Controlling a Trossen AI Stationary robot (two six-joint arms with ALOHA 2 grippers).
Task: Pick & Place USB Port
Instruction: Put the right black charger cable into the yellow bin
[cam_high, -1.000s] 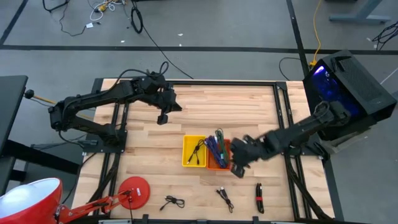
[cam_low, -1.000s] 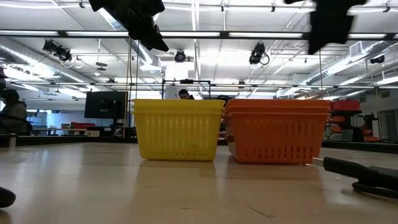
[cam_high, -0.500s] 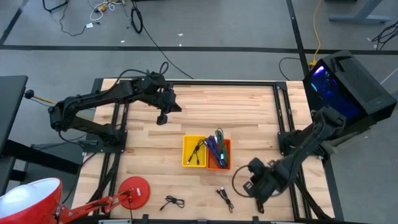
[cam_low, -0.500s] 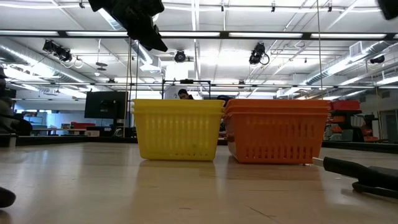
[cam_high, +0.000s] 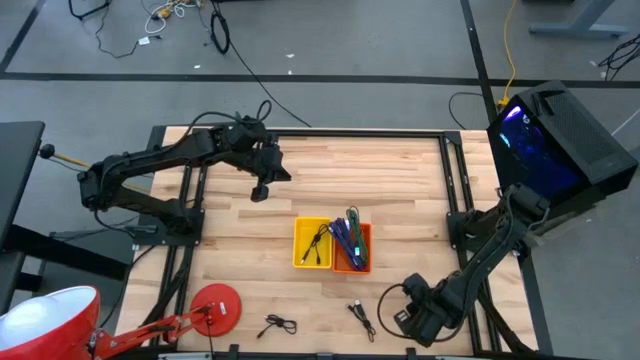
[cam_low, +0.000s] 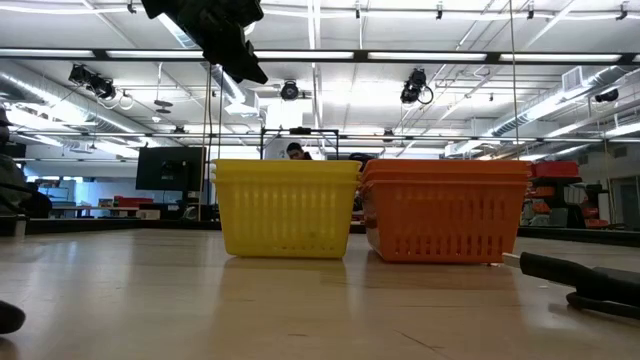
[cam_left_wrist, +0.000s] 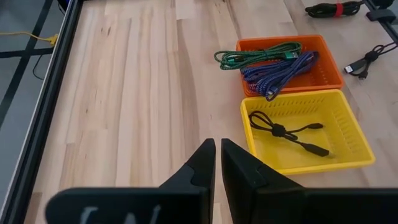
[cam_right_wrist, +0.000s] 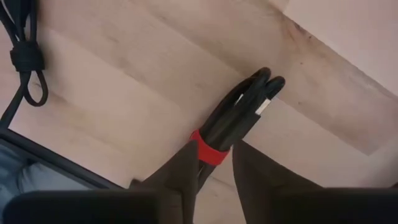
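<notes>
A black USB cable bundle tied with a red band lies on the wood near the table's front right. My right gripper points down over it, open, one finger on each side of the bundle at the band; in the high view that gripper hides the bundle. The yellow basket holds a black cable. The orange basket holds green and blue cables. My left gripper hangs shut above the table's far left part. My right gripper's fingers straddle the bundle at its red band from above, lying across it. The bundle lies flat on the table. I cannot tell whether the fingers touch it.
Two loose black cables lie near the front edge. A red round lamp base sits at the front left. A black box with blue light stands beyond the table's right edge. Bare wood lies between the baskets and the far edge.
My right gripper has gone from beside the orange basket toward the table's near edge and down, turning about as it went, and now stands over the red-banded bundle. The left arm and the baskets have kept still.
</notes>
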